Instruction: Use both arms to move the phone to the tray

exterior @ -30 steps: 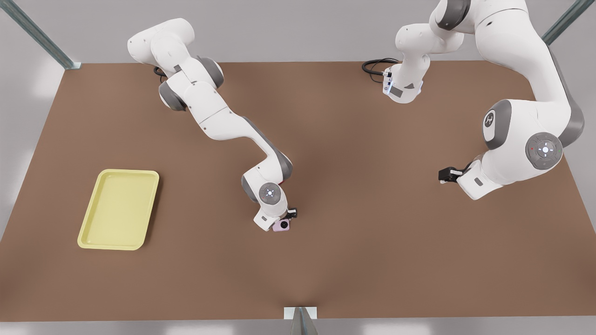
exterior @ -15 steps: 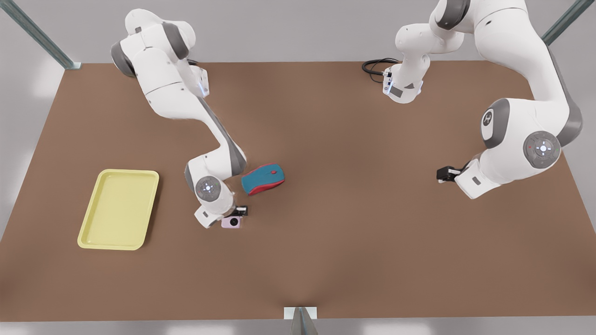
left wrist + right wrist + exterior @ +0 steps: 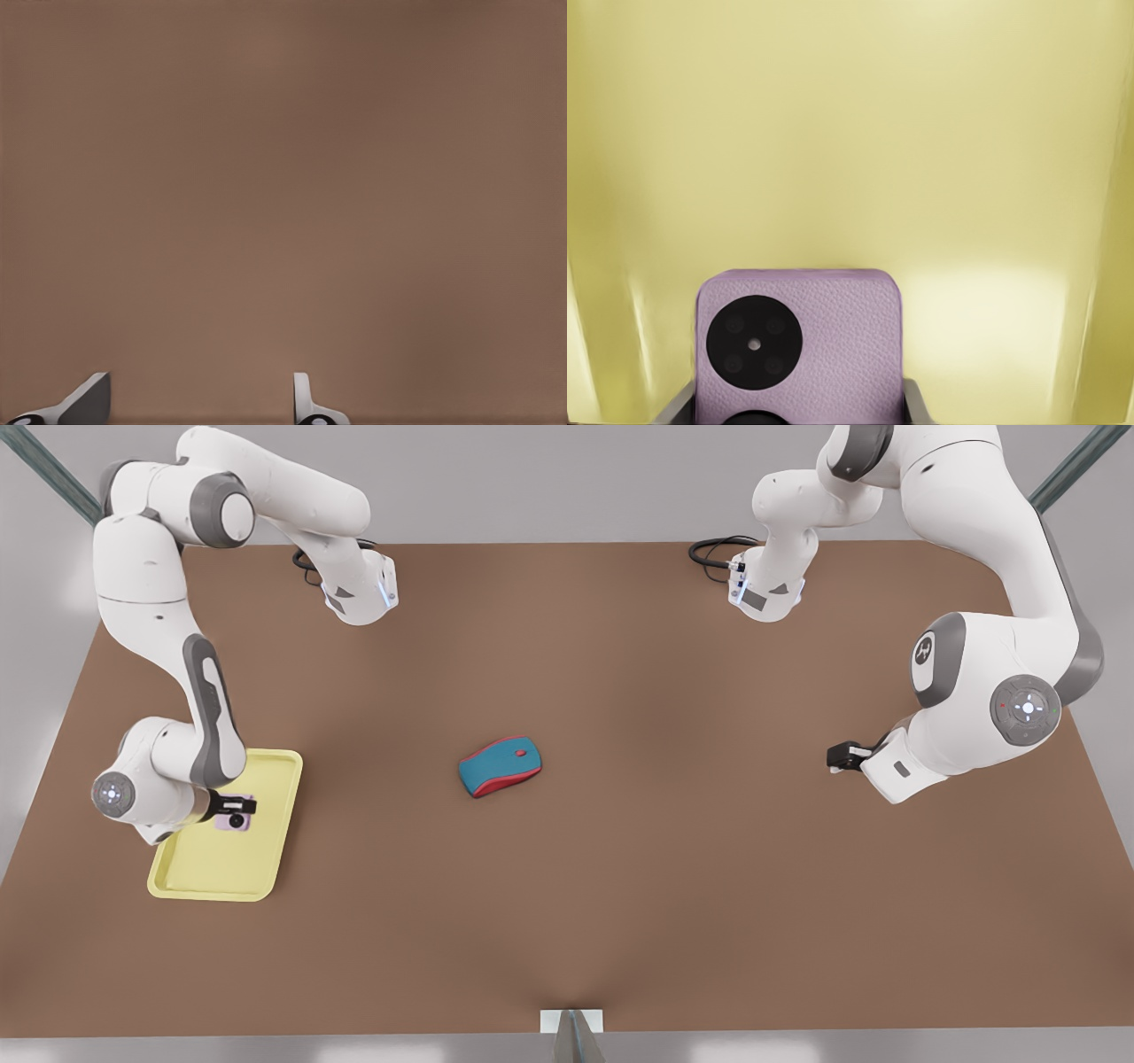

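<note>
The pale pink phone (image 3: pixel 236 820) with its black camera circles is gripped by my right gripper (image 3: pixel 236 808), which is shut on it over the upper part of the pale yellow tray (image 3: pixel 221 872) at the front view's left. In the right wrist view the phone (image 3: pixel 799 341) sits between the dark fingers (image 3: pixel 675 409) with the tray's floor (image 3: pixel 877 133) beyond it. I cannot tell whether the phone touches the tray. My left gripper (image 3: pixel 837 757) waits open at the front view's right above bare table, its fingertips (image 3: pixel 89 398) apart in the left wrist view.
A teal-and-red computer mouse (image 3: pixel 500 765) lies near the middle of the brown table (image 3: pixel 620 886). Black cables (image 3: pixel 713 553) coil at the far edge by the arm bases. Metal frame posts stand at the table's corners.
My right gripper carried the phone from the table's middle toward the front view's left, to over the tray. The mouse came into sight behind it. The left arm hardly moved.
</note>
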Robot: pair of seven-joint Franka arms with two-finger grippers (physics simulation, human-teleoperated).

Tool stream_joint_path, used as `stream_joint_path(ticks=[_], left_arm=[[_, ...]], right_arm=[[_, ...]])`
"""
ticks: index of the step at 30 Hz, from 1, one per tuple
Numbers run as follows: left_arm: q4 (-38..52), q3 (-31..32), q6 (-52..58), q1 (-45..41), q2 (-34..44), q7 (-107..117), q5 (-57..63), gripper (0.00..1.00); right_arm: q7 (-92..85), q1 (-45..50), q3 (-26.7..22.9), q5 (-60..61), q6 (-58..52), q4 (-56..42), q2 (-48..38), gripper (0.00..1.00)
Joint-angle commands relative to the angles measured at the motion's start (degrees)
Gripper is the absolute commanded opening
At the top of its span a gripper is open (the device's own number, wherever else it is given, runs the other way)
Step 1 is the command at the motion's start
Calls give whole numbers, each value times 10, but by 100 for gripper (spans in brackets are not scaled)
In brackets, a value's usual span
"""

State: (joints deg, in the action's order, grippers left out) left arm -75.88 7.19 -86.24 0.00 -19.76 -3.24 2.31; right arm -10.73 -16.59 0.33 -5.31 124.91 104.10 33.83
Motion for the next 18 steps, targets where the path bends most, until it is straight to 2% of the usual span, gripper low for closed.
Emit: stream_joint_path(ticks=[1,2,3,7,9,12,14,16,18], left_arm=[[0,0,0,0,1,3,1,100],[0,0,0,0,0,3,1,100],[0,0,0,0,0,3,1,100],[0,0,0,0,0,3,1,100],[0,0,0,0,1,3,2,100],[0,-1,0,0,4,4,2,100],[10,-2,1,0,7,53,3,100],[17,-2,3,0,12,62,4,100],[18,-1,2,-1,17,85,3,100]], right_arm=[[-387,-3,-3,-1,35,1,10,85],[-400,-3,-13,-1,54,1,17,84],[-400,-3,-14,-1,54,1,16,100],[-395,1,-14,-1,45,8,-10,100],[-370,37,-13,0,-5,6,-73,100],[-154,124,-12,0,-116,7,-190,100],[-64,124,17,27,-145,17,-251,100],[45,122,45,24,-253,-35,-293,100],[54,116,37,24,-308,-116,-310,100]])
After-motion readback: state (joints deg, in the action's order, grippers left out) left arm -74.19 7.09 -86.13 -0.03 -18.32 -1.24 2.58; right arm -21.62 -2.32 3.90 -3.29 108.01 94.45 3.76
